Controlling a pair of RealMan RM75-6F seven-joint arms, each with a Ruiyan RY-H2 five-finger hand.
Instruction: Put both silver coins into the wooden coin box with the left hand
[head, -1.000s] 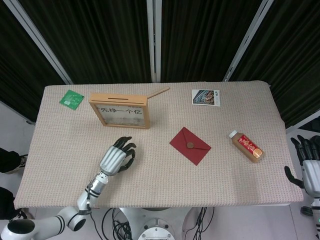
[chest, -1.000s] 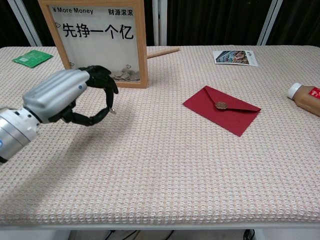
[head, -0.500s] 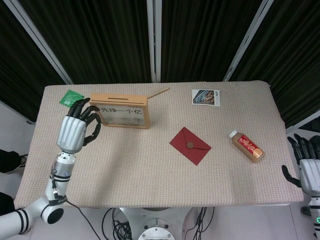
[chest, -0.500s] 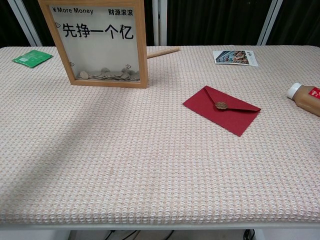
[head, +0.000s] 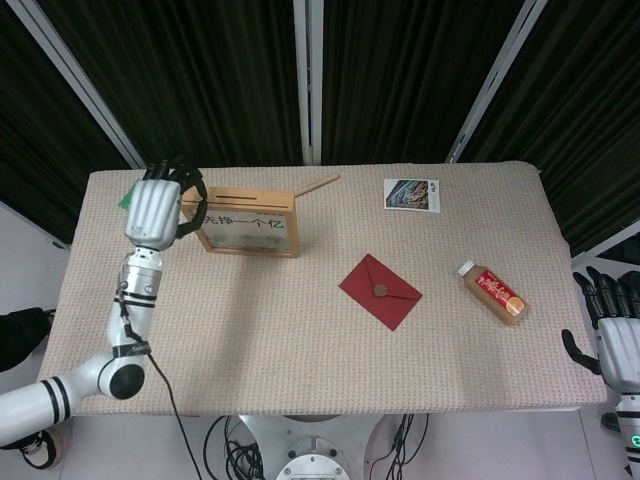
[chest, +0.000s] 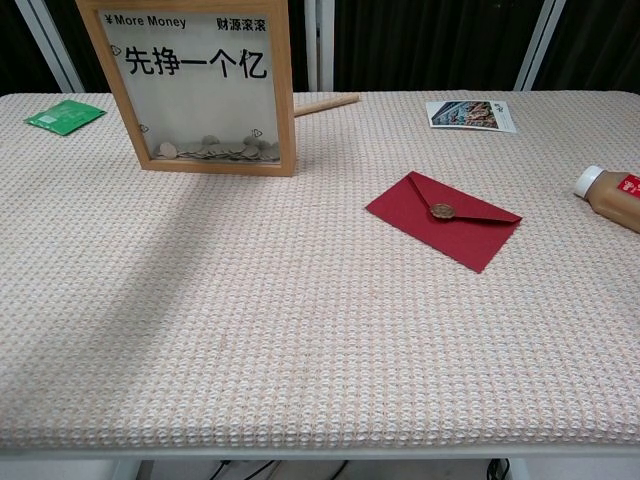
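Observation:
The wooden coin box (head: 240, 221) stands upright at the back left of the table, its slot along the top. In the chest view its glass front (chest: 195, 85) shows several silver coins (chest: 215, 150) piled at the bottom. My left hand (head: 160, 205) is raised at the box's left end, fingers curled in toward the top edge. A coin between its fingertips is too small to make out, and the chest view does not show this hand. No loose coin shows on the table. My right hand (head: 612, 325) hangs off the table's right edge, fingers apart and empty.
A red envelope (head: 380, 290) lies mid-table, with a brown bottle (head: 492, 292) on its side to the right. A picture card (head: 411, 194) and a wooden stick (head: 318, 185) lie at the back. A green packet (chest: 63, 116) sits at the back left.
A second ago my left hand pinched a small silver piece low over the near table. It has since risen and swung back-left to the coin box's left end, leaving the chest view.

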